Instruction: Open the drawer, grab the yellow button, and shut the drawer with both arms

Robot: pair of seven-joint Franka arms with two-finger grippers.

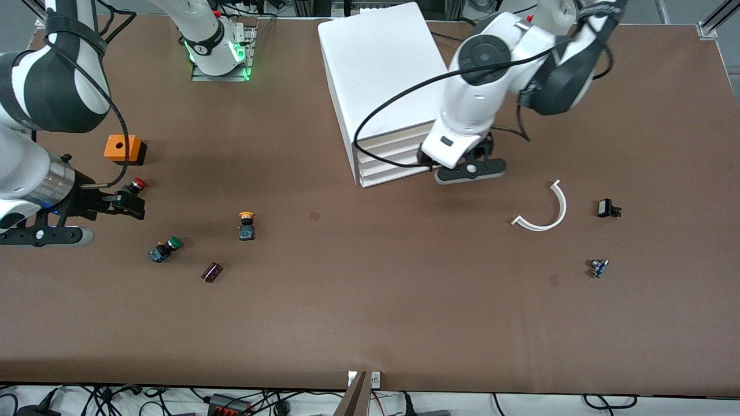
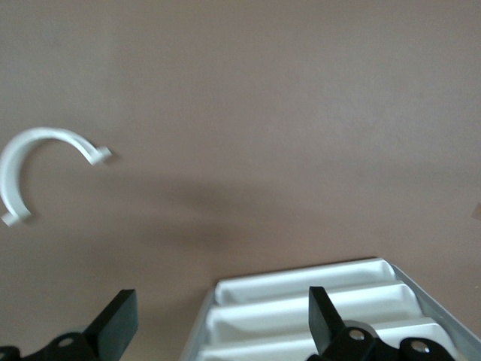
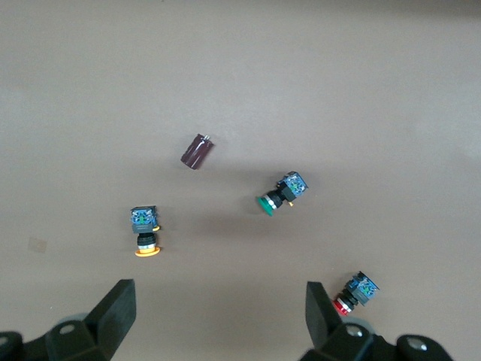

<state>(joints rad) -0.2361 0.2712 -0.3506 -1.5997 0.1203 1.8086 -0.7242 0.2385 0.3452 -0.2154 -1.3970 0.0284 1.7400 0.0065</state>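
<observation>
The yellow-capped button [image 1: 246,224] lies on the brown table, out in the open; it also shows in the right wrist view [image 3: 144,232]. The white drawer cabinet [image 1: 376,86] stands at the back middle, its drawer fronts [image 1: 387,164] all pushed in. My left gripper [image 1: 457,164] is open and empty right in front of the drawer fronts, at the corner toward the left arm's end; the fronts [image 2: 316,312] show between its fingers [image 2: 113,327]. My right gripper [image 1: 132,205] is open and empty, high over the table beside the red-capped button [image 1: 137,185].
A green-capped button [image 1: 165,249] and a maroon cylinder [image 1: 211,271] lie nearer the camera than the right gripper. An orange block [image 1: 122,148] sits farther back. A white arc piece [image 1: 546,211] and two small parts [image 1: 607,208] [image 1: 599,267] lie toward the left arm's end.
</observation>
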